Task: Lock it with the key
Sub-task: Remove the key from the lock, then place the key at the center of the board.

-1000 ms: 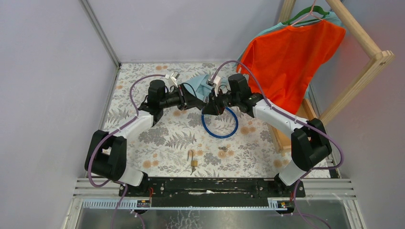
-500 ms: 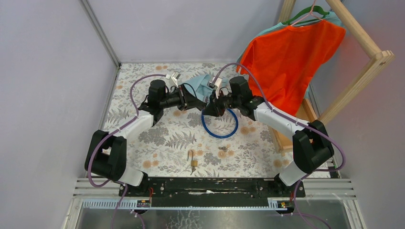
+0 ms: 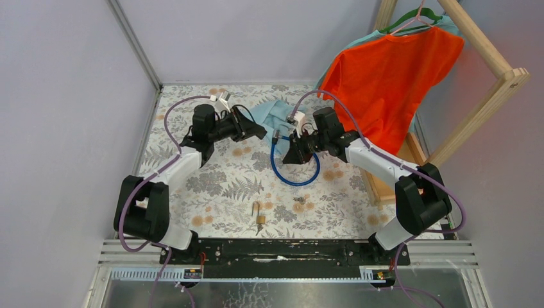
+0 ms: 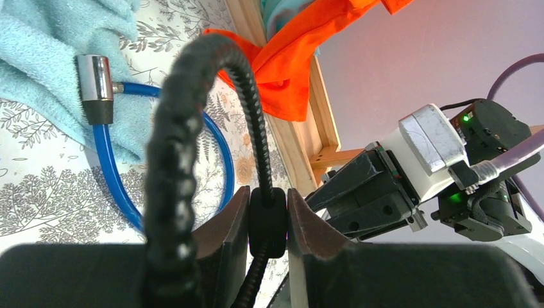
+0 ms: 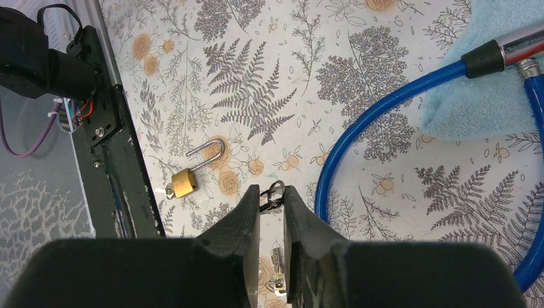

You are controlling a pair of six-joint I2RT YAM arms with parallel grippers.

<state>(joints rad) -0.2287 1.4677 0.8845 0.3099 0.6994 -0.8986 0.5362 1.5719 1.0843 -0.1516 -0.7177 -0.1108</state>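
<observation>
Left end effector (image 4: 268, 206) tight on black cable (image 4: 170, 141); right end effector (image 5: 271, 191) closed on a small metal thing.

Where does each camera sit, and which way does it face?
Top: above and behind, looking down; left gripper and right gripper show.
Left wrist: faces sideways at the right gripper; own fingers clamp a black cable.
Right wrist: looks down at padlock and key; own fingers show.
All share the blue loop.
</observation>
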